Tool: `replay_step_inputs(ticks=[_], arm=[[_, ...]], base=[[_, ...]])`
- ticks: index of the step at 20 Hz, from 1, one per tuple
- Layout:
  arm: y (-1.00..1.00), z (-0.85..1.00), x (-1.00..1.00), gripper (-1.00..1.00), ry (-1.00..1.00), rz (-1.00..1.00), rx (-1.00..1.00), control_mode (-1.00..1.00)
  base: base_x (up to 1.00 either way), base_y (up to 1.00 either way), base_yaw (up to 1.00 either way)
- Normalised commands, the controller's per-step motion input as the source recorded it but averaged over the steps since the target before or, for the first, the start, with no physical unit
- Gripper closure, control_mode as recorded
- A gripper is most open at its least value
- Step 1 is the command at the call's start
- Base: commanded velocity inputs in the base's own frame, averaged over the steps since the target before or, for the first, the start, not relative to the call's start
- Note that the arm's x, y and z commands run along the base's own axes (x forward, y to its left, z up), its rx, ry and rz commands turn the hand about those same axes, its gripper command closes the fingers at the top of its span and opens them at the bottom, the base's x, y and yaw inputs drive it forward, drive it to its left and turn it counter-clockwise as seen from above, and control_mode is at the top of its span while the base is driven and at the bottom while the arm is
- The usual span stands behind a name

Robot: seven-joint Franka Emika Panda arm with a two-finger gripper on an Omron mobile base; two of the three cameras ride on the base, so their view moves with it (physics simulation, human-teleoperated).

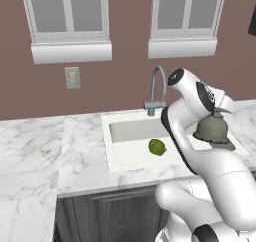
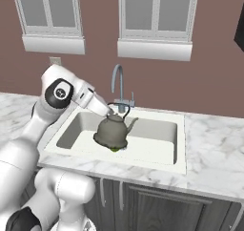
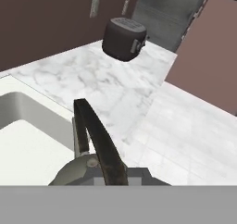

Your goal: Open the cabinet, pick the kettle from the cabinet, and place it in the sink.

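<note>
Now the gripper (image 2: 110,111) is closed tight on the thin arched handle of the kettle (image 2: 112,131), holding it just above the white sink (image 2: 178,144) at the centre of the right base view. Beneath the kettle's base a green lime (image 1: 157,147) lies on the basin floor. Behind the basin stands the gooseneck tap (image 2: 117,84). Toward the top centre of the hand view, a dark toaster (image 3: 123,39) sits on the marble counter (image 3: 134,93).
</note>
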Motion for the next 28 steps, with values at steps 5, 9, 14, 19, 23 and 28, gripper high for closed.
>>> replay_step_inputs(ticks=[5, 9, 14, 19, 23, 28], arm=[[-0.06, -0.11, 0.27, 1.0, 0.0, 0.0, 0.05, -1.0], [-0.15, -0.2, 0.17, 1.0, 0.0, -0.02, 0.0, -1.0], [-0.26, -0.21, 0.16, 1.0, 0.0, -0.06, 0.0, -1.0], [-0.2, -0.25, 0.07, 1.0, 0.0, -0.08, 0.0, -1.0], [-0.13, -0.19, 0.11, 1.0, -0.01, -0.06, 0.0, -1.0], [-0.09, -0.18, 0.05, 1.0, -0.08, -0.03, 0.0, -1.0]], base=[[0.0, 0.0, 0.0], [0.0, 0.0, 0.0], [0.0, 0.0, 0.0], [0.0, 0.0, 0.0], [0.0, 0.0, 0.0], [0.0, 0.0, 0.0]])
